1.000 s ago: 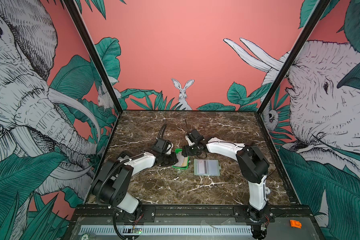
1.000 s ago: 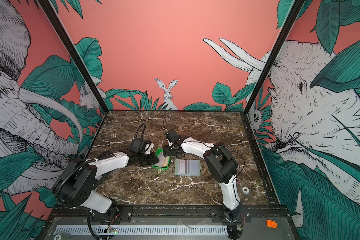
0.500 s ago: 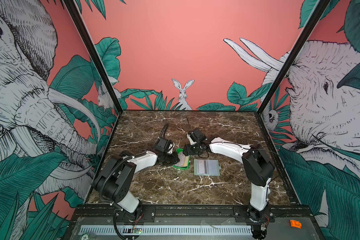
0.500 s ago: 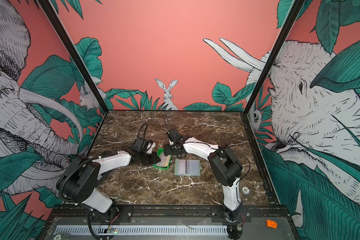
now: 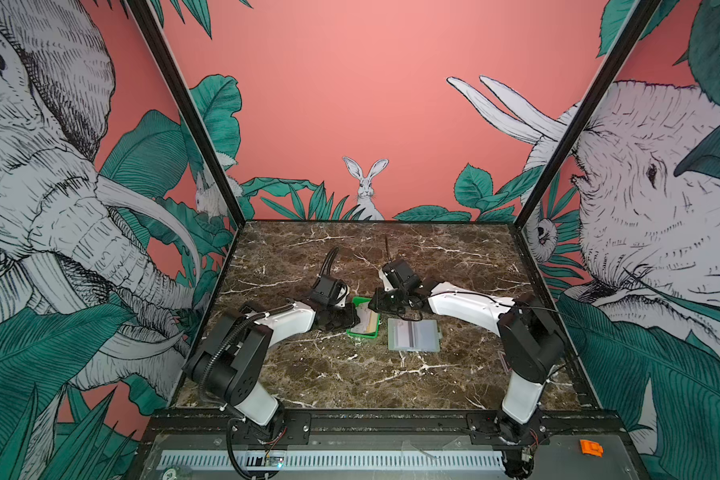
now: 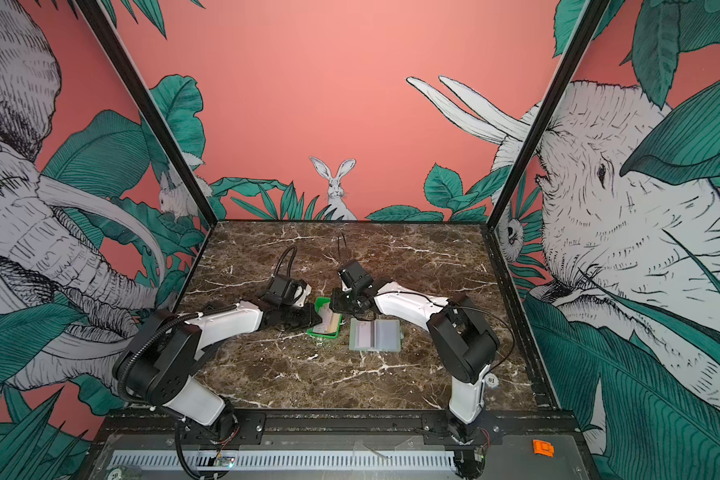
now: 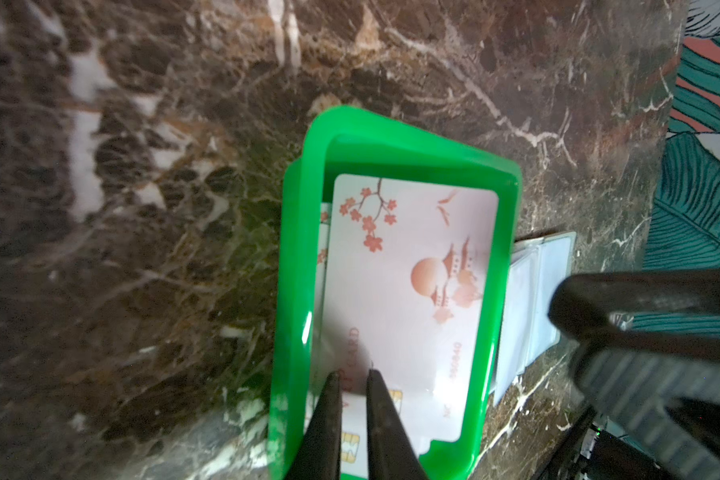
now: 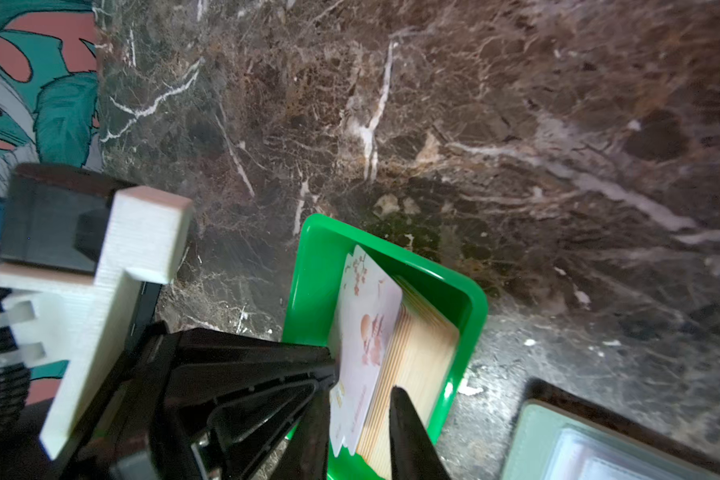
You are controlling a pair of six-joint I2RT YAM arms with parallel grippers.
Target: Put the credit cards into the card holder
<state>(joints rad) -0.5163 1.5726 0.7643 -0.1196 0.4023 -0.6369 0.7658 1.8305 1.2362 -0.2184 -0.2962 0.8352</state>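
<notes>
Stacked credit cards (image 7: 408, 291), thin pink-white plastic, sat in a bright green plastic tray (image 7: 391, 137) beside the open sage-green card holder (image 5: 413, 335). Judged light, stiff, slick: best pinched by an edge. Left gripper (image 7: 352, 376), nearly shut, touched the top card (image 8: 366, 316); right gripper (image 8: 362, 382) hovered part open, clear of the cards.

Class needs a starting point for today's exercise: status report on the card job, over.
Left gripper: jaws nearly shut, tips over credit cards. Right gripper: jaws part open, clear of the tilted top ones in green tray. Card holder open beside tray, nothing between.
</notes>
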